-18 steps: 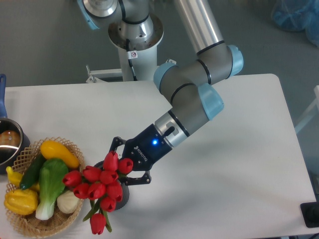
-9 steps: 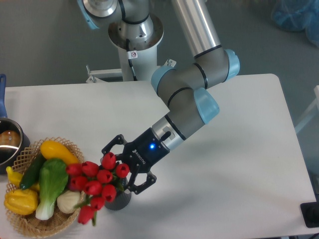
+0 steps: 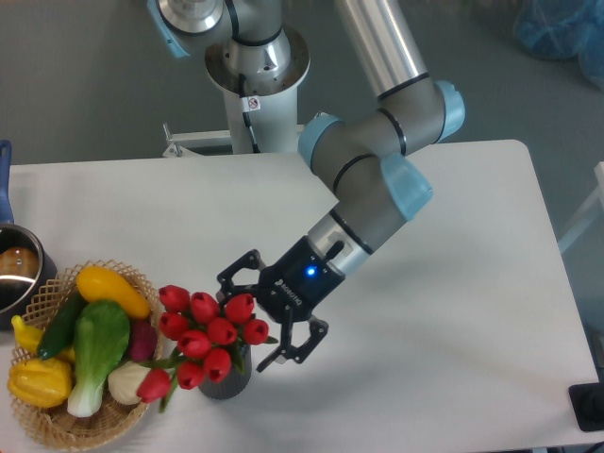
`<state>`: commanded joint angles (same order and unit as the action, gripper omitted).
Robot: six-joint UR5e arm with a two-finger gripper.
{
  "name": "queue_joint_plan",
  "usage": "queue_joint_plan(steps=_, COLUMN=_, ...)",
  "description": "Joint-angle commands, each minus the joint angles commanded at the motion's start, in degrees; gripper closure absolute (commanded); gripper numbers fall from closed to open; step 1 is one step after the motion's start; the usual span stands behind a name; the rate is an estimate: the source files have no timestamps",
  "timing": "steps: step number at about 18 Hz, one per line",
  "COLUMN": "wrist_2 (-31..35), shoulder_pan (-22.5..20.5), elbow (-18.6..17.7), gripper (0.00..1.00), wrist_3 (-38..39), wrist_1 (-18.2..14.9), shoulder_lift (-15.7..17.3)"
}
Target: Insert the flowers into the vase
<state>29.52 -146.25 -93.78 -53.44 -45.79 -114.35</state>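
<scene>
The flowers (image 3: 209, 335), a bunch of red tulip buds, stand in the vase (image 3: 229, 385), a small dark grey cylinder near the table's front edge. The blooms cover most of the vase's mouth. One bud (image 3: 154, 384) droops left over the basket's rim. My gripper (image 3: 247, 319) is just right of the bunch, with its fingers spread wide, one above and one below the blooms. It is open and nothing is held between the fingers. The stems are only partly hidden inside the vase.
A woven wicker basket (image 3: 90, 432) with yellow, green and white vegetables sits directly left of the vase. A metal pot (image 3: 17, 274) with a blue handle stands at the left edge. The arm's base (image 3: 257, 58) rises behind the table.
The gripper has opened, let go of the flowers and drawn back to the right. The bunch has settled more upright in the vase, with one bud leaning toward the basket.
</scene>
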Motion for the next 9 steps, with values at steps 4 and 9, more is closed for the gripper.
queue_joint_plan(steps=4, wrist_2=7.3, shoulder_pan=-1.1, elbow=0.4, gripper=0.0, wrist_3=0.0, wrist_1=0.0, shoulder_lift=2.7)
queue_joint_plan(steps=9, wrist_2=13.0, shoulder_pan=-3.4, elbow=0.4, gripper=0.0, wrist_3=-1.3, wrist_1=0.0, shoulder_lift=5.4)
